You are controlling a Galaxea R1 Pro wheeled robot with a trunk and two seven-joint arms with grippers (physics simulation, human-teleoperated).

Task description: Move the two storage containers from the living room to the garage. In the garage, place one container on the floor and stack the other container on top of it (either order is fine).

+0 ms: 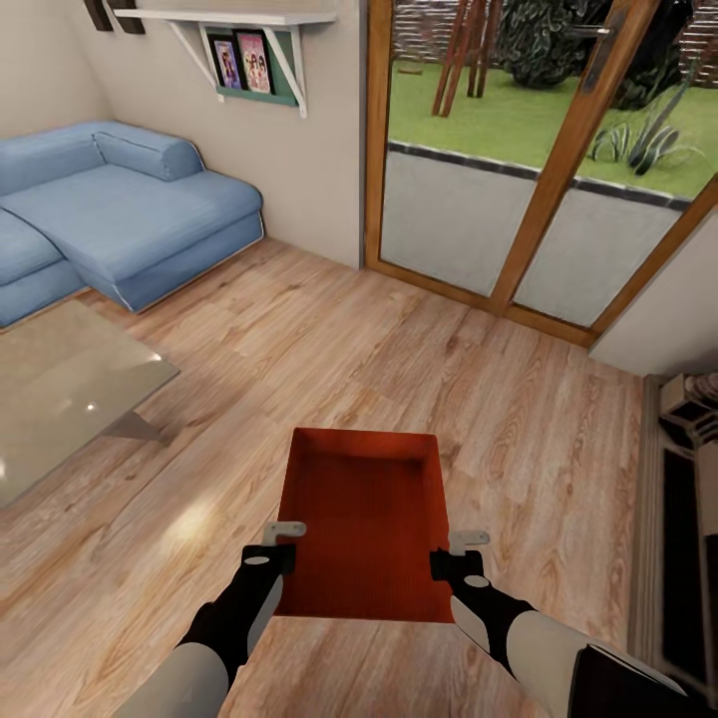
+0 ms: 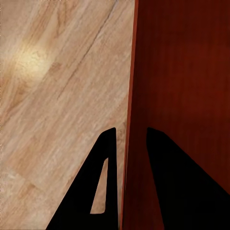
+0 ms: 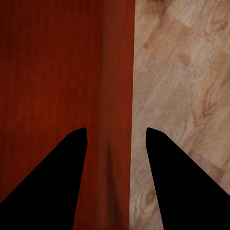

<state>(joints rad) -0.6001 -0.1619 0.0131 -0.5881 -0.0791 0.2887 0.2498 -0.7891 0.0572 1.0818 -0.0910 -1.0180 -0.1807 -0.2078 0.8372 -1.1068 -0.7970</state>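
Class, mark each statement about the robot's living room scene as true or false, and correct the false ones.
1. The storage container is empty. True.
2. It rests on a glass table. False: the glass table stands apart to the robot's left, and wood floor lies under the container.
3. The left gripper and right gripper straddle opposite side walls. True.
4. The sofa is red. False: it is blue.
5. A second container sits inside this one. False: its inside is bare.

Bright, even daylight comes through the glass doors [image 1: 519,199]. A soft glare spot lies on the wood floor [image 1: 194,524]. Wrist pictures look slightly blurred.
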